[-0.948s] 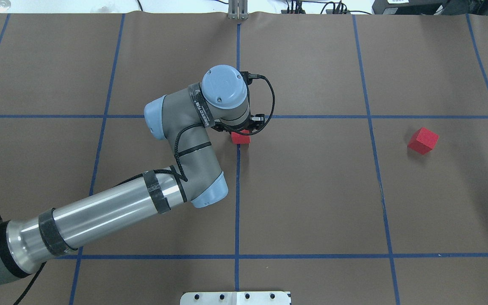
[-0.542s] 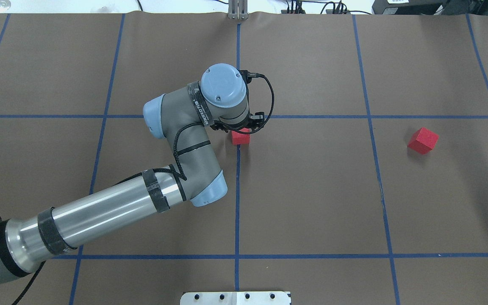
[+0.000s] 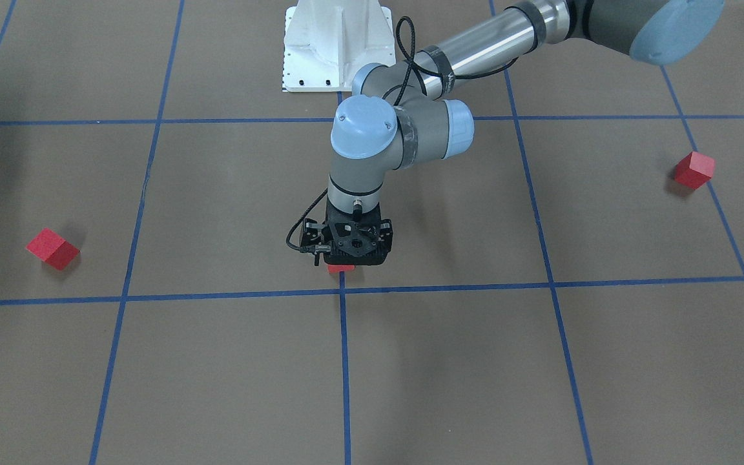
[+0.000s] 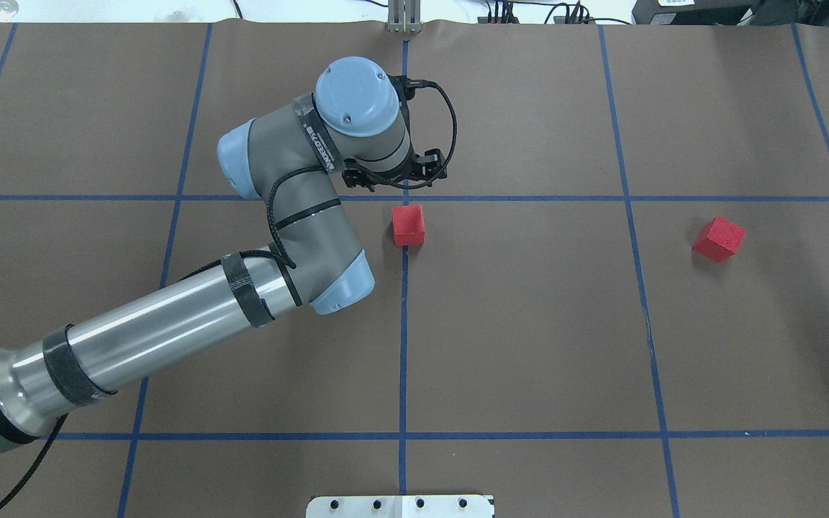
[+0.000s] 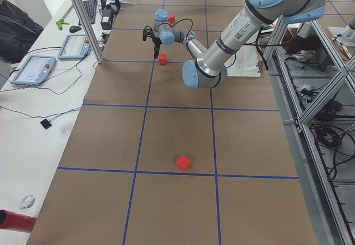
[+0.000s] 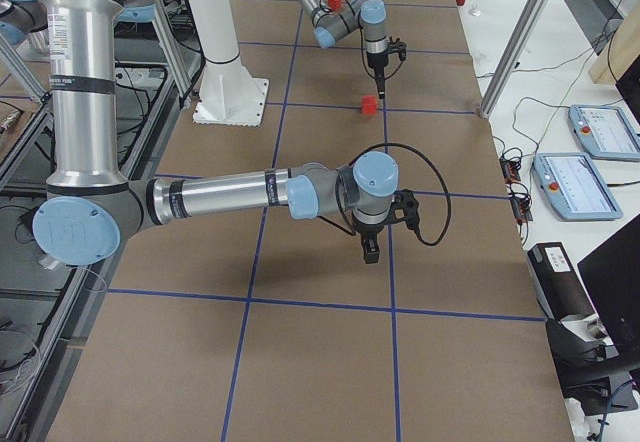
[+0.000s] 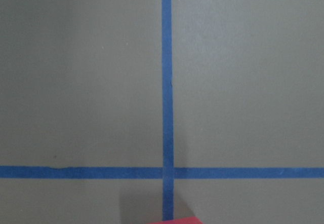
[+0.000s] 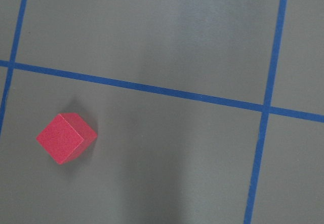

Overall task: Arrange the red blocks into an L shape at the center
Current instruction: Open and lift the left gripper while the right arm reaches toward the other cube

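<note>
One red block (image 4: 409, 224) lies free on the brown surface, on the blue line just on my side of the center (image 4: 405, 198). Its edge shows in the left wrist view (image 7: 174, 221) below the center (image 7: 167, 172). My left gripper (image 4: 394, 180) hangs above it, empty; its fingers are open. A second red block (image 4: 718, 239) lies to the right and shows in the right wrist view (image 8: 66, 145). The third (image 3: 693, 170) lies far left, hidden under my left arm in the overhead view. My right gripper (image 6: 368, 252) hangs high; I cannot tell its state.
The white base plate (image 4: 400, 506) sits at the near edge of the table. A metal post (image 4: 404, 18) stands at the far edge. Desks with tablets (image 5: 33, 70) run along the operators' side.
My left gripper has risen and drawn back towards the far side. The red block it covered stays on the table by the center, now fully uncovered.
</note>
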Controlling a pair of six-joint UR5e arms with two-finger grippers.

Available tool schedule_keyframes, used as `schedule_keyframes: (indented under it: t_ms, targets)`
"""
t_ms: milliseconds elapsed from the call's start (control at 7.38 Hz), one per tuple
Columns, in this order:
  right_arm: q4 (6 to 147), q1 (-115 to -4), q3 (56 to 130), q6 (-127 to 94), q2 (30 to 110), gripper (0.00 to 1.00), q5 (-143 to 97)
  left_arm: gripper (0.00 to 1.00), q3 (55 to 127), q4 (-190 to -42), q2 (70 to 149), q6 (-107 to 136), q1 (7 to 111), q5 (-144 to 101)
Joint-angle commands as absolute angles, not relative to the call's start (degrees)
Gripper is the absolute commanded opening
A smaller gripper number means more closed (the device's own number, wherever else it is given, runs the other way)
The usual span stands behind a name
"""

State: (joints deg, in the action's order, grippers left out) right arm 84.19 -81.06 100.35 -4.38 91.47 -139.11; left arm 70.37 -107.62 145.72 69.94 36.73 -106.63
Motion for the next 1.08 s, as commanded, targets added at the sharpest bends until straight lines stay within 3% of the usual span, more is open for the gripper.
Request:
schedule_keyframes:
  t_ms: [0, 542, 948]
  targets:
    - [74.4, -72.2, 100.5, -8.8, 91.5, 0.99, -136.7, 1.0, 71.5, -107.6, 145.3, 69.8, 41.5, -110.9]
    - [66.3, -61.5, 99.3, -17.7, 87.8, 0.99, -126.9, 1.0, 77.9, -108.1, 135.6, 63.0, 46.6, -113.6]
    - [66.2, -61.4, 98.3, -39.1, 87.9, 0.99, -127.3, 1.0, 77.9, -108.3, 134.8, 62.8, 47.4, -113.6]
